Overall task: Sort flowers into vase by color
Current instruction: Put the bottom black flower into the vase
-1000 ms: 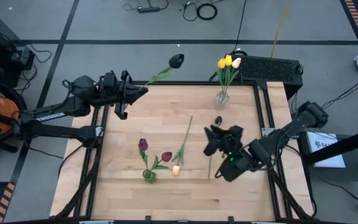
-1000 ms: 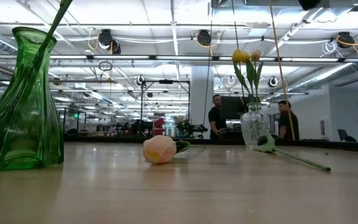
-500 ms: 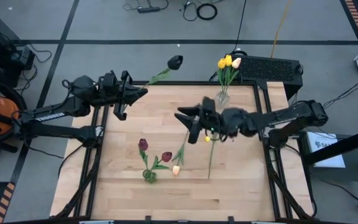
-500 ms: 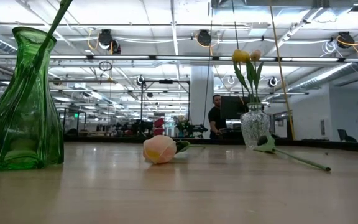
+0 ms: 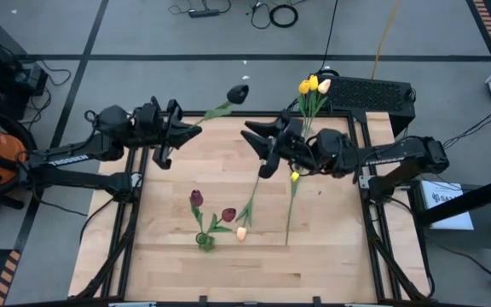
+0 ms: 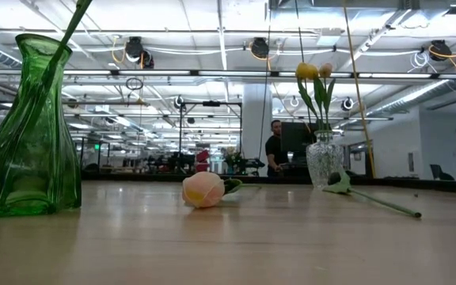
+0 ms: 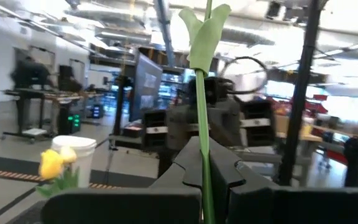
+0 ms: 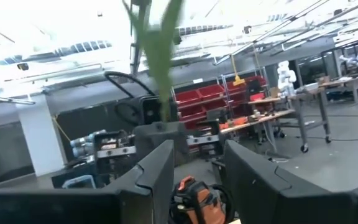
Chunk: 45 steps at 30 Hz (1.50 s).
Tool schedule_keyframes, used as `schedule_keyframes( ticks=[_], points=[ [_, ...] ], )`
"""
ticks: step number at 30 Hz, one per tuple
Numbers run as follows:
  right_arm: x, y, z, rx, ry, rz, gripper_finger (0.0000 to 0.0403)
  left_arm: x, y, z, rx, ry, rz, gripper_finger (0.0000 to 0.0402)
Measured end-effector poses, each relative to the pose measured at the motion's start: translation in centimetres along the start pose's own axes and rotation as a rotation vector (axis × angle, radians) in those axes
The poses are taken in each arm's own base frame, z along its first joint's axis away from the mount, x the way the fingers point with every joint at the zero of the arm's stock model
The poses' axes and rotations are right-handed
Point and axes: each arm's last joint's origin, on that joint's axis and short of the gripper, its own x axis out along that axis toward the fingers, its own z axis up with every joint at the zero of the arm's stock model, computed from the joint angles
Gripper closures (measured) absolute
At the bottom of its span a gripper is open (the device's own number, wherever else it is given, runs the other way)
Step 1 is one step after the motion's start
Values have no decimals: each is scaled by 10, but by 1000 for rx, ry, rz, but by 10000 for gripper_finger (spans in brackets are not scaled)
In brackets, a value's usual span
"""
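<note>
My left gripper (image 5: pixel 181 130) is at the table's far left edge, shut on a near-black tulip whose head (image 5: pixel 239 92) is beyond the far edge. My right gripper (image 5: pixel 258 147) is open and empty above the far middle of the table, facing the left gripper. A green vase (image 5: pixel 203 241) holds two dark red tulips (image 5: pixel 196 198). A clear vase (image 5: pixel 303 135) holds yellow and peach tulips (image 5: pixel 314 85). A peach tulip (image 5: pixel 241 233) and another near-black tulip (image 5: pixel 295 176) lie on the table. My left gripper pinches the near-black tulip's thin green stem (image 7: pixel 202 168) between its two fingers, at its lower part. The fingers are about level and point toward the table's right. The tulip is lifted clear, its stem slanting out past the fingertips toward the head.
The low view shows the green vase (image 6: pixel 26 134), the peach head (image 6: pixel 203 190), the clear vase (image 6: pixel 323 158) and a stem lying on the wood (image 6: pixel 378 204). A black box (image 5: pixel 373 92) stands behind the far right corner. A person (image 6: pixel 275 146) stands in the room beyond.
My right gripper has gone from just right of the table's middle toward its far edge and left, turning level, and now faces the left gripper. The arm now covers the head of the near-black tulip lying on the table.
</note>
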Motion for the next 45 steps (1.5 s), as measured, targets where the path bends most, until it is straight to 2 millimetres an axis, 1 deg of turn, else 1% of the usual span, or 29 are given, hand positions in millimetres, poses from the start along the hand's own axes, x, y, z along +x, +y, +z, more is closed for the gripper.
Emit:
schedule_keyframes(
  ticks=[4, 6, 11, 15, 21, 29, 31, 33, 37, 38, 45],
  points=[
    [3, -1, 3, -12, -3, 25, 268, 1, -2, -2, -1, 27, -55, 402],
    [8, 2, 2, -45, -9, 68, 268, 3, 0, -6, -11, 57, -56, 402],
    [28, 9, -5, -143, 15, 64, 268, 15, 2, -20, -32, 110, -67, 402],
    [39, 13, 0, -187, 16, 56, 268, 17, 1, -21, -31, 107, -76, 402],
    [42, 16, 14, -189, -23, 63, 268, 17, 1, -21, -31, 107, -77, 402],
    [42, 16, 12, -202, 9, 62, 272, 17, 1, -21, -30, 109, -76, 401],
    [42, 16, 12, -201, 8, 61, 282, 17, 1, -21, -30, 110, -75, 402],
    [42, 16, 13, -199, 3, 62, 304, 17, 1, -22, -32, 115, -74, 401],
    [42, 16, 13, -201, 3, 62, 377, 17, 2, -22, -33, 120, -71, 394],
    [42, 16, 13, -206, 3, 62, 388, 17, 2, -22, -33, 119, -71, 392],
    [42, 16, 10, -202, 24, 60, 398, 16, 2, -25, -49, 150, -65, 388]
  ],
)
